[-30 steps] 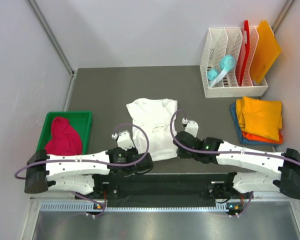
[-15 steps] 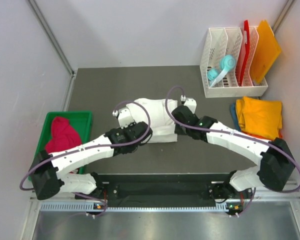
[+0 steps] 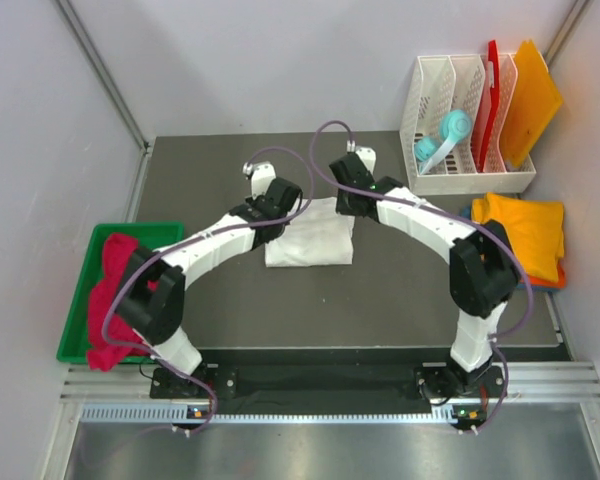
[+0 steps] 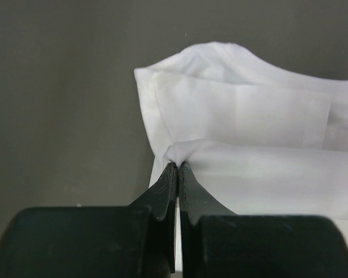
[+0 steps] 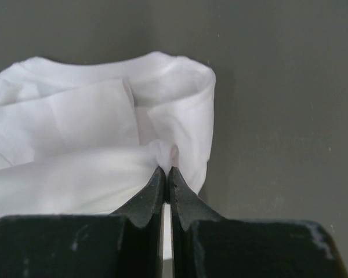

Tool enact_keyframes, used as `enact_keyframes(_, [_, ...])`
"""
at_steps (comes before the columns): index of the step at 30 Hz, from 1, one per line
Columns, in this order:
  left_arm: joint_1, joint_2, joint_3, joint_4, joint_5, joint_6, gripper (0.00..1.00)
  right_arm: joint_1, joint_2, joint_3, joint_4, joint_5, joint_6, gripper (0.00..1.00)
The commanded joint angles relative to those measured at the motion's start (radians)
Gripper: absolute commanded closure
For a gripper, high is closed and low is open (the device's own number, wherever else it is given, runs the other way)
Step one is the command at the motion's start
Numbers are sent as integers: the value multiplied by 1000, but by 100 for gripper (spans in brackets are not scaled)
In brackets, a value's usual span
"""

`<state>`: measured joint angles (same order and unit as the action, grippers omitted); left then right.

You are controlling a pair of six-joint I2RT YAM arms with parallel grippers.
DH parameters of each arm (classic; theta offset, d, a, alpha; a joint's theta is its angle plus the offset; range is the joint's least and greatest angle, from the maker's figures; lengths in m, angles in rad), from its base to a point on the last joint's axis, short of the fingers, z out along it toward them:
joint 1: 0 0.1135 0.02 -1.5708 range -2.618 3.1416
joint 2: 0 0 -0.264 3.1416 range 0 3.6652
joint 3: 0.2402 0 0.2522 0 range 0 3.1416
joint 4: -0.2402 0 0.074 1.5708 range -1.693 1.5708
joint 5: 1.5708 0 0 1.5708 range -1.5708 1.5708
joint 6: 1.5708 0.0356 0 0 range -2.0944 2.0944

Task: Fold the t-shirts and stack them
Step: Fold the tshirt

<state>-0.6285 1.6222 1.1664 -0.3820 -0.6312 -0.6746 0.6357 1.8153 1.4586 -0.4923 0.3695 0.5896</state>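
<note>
Rack (image 3: 470, 185) far right, orange stack (image 3: 525, 235) nearer, green bin (image 3: 173, 233) with crimson shirt (image 3: 115, 290) left. White t-shirt (image 3: 310, 242) runs left-right; my left gripper (image 4: 178, 165) and right gripper (image 5: 167, 169) each clamp a corner of the near end, carried over toward the far edge

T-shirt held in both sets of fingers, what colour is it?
The t-shirt is plain white, no print visible; the left wrist view shows it best.
</note>
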Motion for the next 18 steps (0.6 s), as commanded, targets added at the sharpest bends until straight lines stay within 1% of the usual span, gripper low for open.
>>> enact_keyframes(1, [53,91,113,75,19,102,100,-53,94,141,-2,14,-37,100])
enact_keyframes(9, [122,231,229,103,64,135,100,-88,239,276,0,-12,-43,100])
enact_keyframes(18, [167,332,285,106,84,145,100,-103,354,378,0,-30,-63,100])
